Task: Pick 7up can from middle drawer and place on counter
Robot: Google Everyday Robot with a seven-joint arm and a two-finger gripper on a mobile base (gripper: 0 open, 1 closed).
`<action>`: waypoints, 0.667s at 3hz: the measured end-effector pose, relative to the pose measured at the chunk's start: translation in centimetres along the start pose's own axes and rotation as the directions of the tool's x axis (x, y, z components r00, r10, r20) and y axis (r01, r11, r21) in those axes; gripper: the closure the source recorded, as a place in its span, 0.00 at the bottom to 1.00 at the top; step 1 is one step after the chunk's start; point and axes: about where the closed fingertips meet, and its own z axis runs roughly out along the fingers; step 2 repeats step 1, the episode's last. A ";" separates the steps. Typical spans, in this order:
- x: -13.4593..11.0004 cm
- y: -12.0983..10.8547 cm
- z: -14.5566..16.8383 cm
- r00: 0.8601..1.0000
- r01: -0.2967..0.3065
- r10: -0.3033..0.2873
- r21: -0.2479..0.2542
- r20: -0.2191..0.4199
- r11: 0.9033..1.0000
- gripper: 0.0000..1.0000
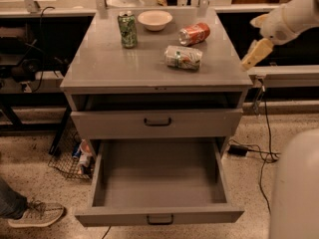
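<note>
The 7up can, pale silver with green print, lies on its side on the counter, right of centre. My gripper hangs in the air past the counter's right edge, well clear of the can, with nothing in it. The middle drawer is pulled wide open at the bottom of the cabinet and shows only its bare grey floor. The drawer above it is pushed in.
A dark green can stands upright at the back left of the counter. A white bowl sits behind it and an orange-red can lies at the back right. A wire basket and a person's shoe are on the floor at left.
</note>
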 end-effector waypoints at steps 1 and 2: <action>5.4 -0.1 -4.5 0.992 -0.107 0.113 0.114 -0.049 0.988 0.00; 5.4 -0.1 -4.5 0.992 -0.107 0.113 0.114 -0.049 0.988 0.00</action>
